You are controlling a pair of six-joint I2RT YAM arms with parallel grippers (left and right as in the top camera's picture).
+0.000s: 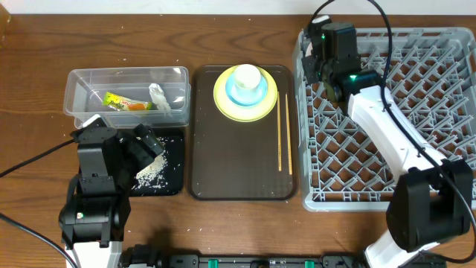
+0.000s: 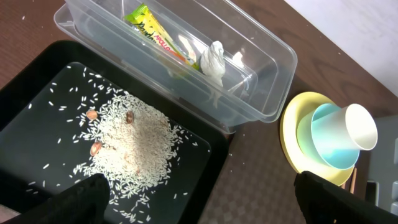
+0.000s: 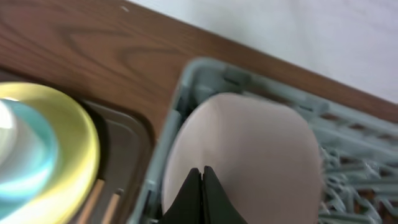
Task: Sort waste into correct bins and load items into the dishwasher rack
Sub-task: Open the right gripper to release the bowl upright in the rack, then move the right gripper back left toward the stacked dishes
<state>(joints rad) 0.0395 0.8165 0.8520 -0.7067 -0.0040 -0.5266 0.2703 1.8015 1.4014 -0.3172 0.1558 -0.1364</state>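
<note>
— What is the right arm doing?

— The right pincer [image 3: 202, 177] is pinching the white bowl [image 3: 249, 149] with its fingers pressed almost together. It is holding the bowl in the far corner of the dishwasher rack [image 1: 416, 112], on the side next to the brown serving tray [image 1: 238, 164].

— And the left one?

— The left pincer [image 2: 199, 186] is hanging spread wide over the black tray [image 2: 37, 99], where the rice scraps [image 2: 134, 140] are lying in a heap. It is gripping nothing.

— Where is the other waste sitting?

— The snack wrapper [image 2: 155, 34] and the tissue [image 2: 214, 59] are lying inside the clear tub [image 2: 267, 81], just behind the black tray.

— And the dishes?

— The yellow plate [image 1: 221, 100] is sitting on the serving tray, carrying the light blue bowl [image 1: 245, 95] with the white cup [image 1: 247, 76] in it. The chopsticks [image 1: 281, 134] are lying beside them on the serving tray.
</note>
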